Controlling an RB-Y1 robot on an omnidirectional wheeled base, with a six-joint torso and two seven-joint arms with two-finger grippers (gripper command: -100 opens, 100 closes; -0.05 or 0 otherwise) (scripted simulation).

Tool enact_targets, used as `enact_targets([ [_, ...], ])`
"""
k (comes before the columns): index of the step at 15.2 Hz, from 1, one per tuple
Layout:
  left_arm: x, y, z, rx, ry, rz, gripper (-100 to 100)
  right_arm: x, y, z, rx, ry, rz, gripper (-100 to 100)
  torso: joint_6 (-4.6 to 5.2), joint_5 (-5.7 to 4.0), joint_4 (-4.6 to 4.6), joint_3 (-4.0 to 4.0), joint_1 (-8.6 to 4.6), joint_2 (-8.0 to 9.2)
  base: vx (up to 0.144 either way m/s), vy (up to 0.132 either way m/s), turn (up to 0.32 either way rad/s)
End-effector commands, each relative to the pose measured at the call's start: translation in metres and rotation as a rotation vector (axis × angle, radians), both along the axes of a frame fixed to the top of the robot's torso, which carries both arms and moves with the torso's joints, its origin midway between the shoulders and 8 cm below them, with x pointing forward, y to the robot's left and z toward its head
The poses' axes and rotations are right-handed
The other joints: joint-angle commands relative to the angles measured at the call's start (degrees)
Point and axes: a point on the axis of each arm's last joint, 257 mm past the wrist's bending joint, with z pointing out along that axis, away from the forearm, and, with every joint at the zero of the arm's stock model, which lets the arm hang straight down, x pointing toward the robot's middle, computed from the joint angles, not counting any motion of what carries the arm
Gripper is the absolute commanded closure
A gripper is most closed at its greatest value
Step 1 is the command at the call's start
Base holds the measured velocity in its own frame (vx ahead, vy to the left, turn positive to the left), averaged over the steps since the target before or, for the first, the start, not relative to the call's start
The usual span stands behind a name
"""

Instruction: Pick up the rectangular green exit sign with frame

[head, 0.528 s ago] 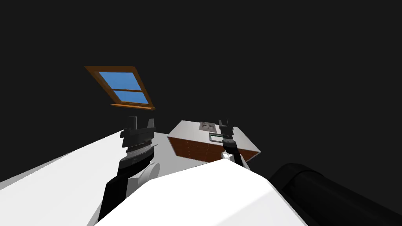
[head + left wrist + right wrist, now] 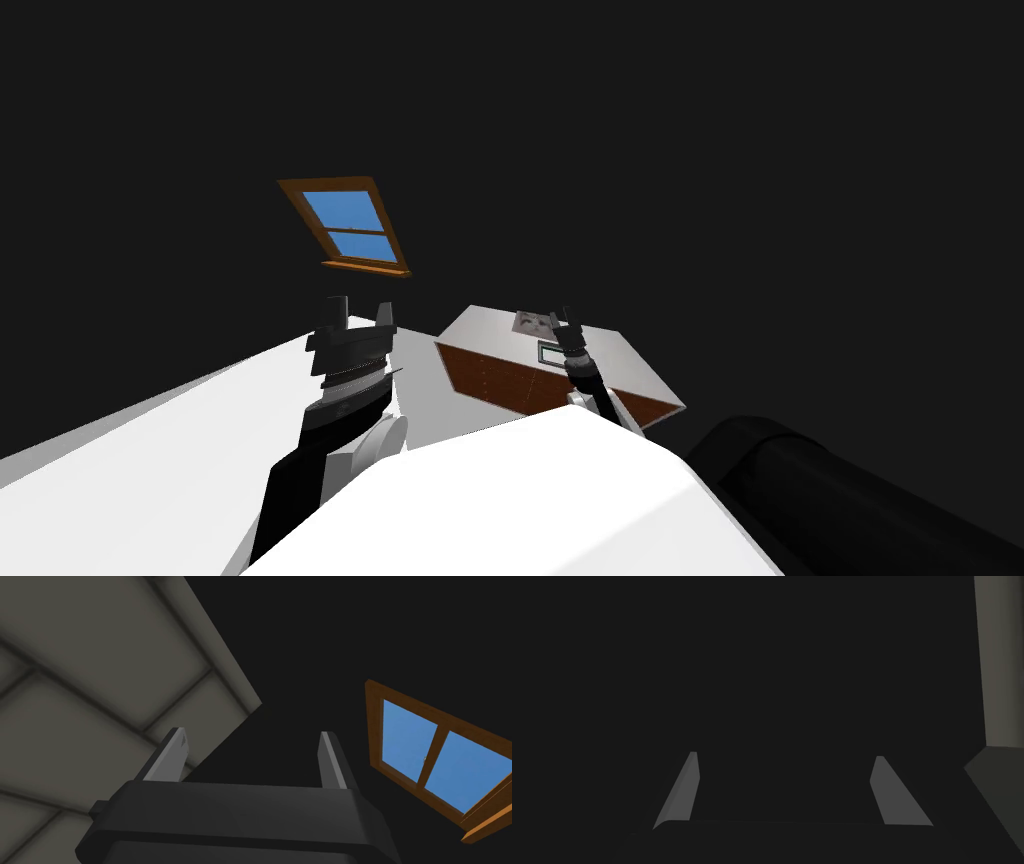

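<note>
Exit sign point(image 2: 551, 352), just one, lies on one cabinet point(image 2: 482, 336).

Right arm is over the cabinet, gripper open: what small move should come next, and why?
Probably tip the right gripper down toward the green framed sign on the white cabinet top. Its fingers stand open, yet they point out at a dark expanse, while the head view puts the sign nearer me, beside the wrist.

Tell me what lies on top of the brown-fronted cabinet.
On the cabinet's white top: the framed green sign and a grey square item. My right gripper hides the surface beside the sign.
</note>
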Motion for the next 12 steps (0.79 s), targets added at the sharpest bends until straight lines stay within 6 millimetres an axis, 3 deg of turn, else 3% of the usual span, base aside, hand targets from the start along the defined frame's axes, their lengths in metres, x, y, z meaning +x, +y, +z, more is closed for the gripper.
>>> enact_targets([
  [1,0.0,0.0,0.0,0.0,0.0,0.0,0,0.005,0.004,-0.016,-0.052,0.04,0.021,-100,0.0,0.0,0.0,0.0,0.0,0.0,-0.009,-0.038,0.215],
  [6,0.0,0.0,0.0,0.0,0.0,0.0,0,0.012,0.011,-0.045,-0.153,0.104,0.062,-100,-0.01,-0.01,0.0,0.0,-0.01,-0.01,-0.008,-0.038,0.194],
  [9,0.0,0.0,0.0,0.0,0.0,0.0,0,0.017,0.014,-0.076,-0.237,0.17,0.09,-100,0.01,0.0,0.0,0.0,-0.01,0.0,-0.014,-0.039,0.24],
  [11,0.0,0.0,0.0,0.0,0.0,0.0,0,0.017,0.015,-0.077,-0.258,0.174,0.099,-100,0.01,-0.01,0.0,0.0,-0.02,0.01,-0.012,-0.036,0.114],
  [12,0.0,0.0,0.0,0.0,0.0,0.0,0,0.018,0.015,-0.095,-0.302,0.209,0.113,-100,0.04,0.0,0.0,0.0,0.0,0.0,-0.009,-0.028,0.19],
])
